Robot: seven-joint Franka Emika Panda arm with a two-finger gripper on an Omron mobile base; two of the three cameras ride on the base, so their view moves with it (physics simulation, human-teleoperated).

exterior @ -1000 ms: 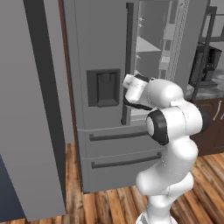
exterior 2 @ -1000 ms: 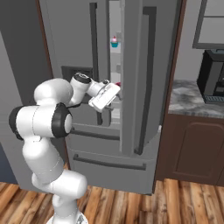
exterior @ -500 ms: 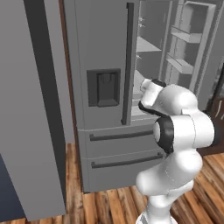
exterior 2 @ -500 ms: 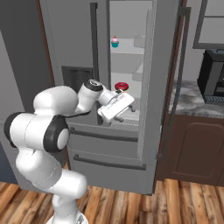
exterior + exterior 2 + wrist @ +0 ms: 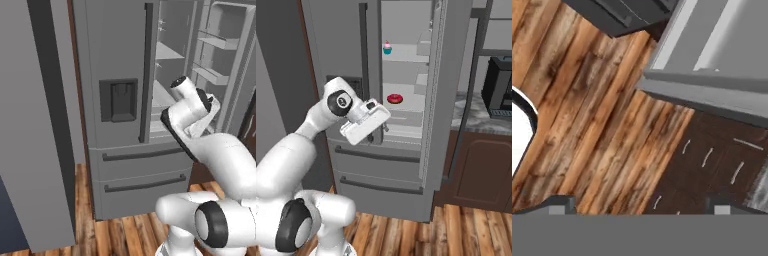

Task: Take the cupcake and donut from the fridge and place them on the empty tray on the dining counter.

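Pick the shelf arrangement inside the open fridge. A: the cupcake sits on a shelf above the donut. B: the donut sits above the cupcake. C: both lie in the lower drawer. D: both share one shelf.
A: in the right base view the cupcake stands on a higher shelf of the fridge, and the donut lies on a shelf below it.

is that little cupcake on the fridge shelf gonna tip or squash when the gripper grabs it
The cupcake is tiny and stands upright on an upper shelf of the fridge, taller than its narrow teal base, so a sideways nudge would probably topple it. Its pink frosting looks soft and would likely smear, so the wrapper seems the safer grip. It is probably very light.
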